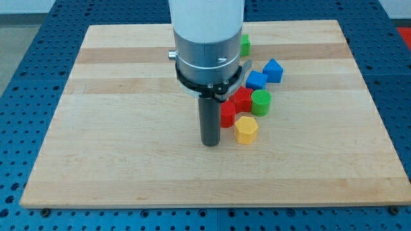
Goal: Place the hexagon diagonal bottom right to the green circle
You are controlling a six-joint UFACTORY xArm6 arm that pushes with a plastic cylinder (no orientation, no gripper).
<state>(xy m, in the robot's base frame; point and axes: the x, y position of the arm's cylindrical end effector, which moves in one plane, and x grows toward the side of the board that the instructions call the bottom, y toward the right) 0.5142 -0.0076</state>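
Hexagon [246,129], yellow, sits centre-right, just below-left of the green circle [261,102]; likely light, rigid, slippery plastic. No pincer here: my tip [210,144] rests just left; push its left face.

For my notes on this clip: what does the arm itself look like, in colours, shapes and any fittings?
A wide white cylindrical housing enters from the view's top. Below it sits a silver-grey metal cylinder with a small screw or button on its left side, ringed at its base by a black clamp band. A straight dark grey rod hangs beneath; my tip is blunt and flat. No cables show.
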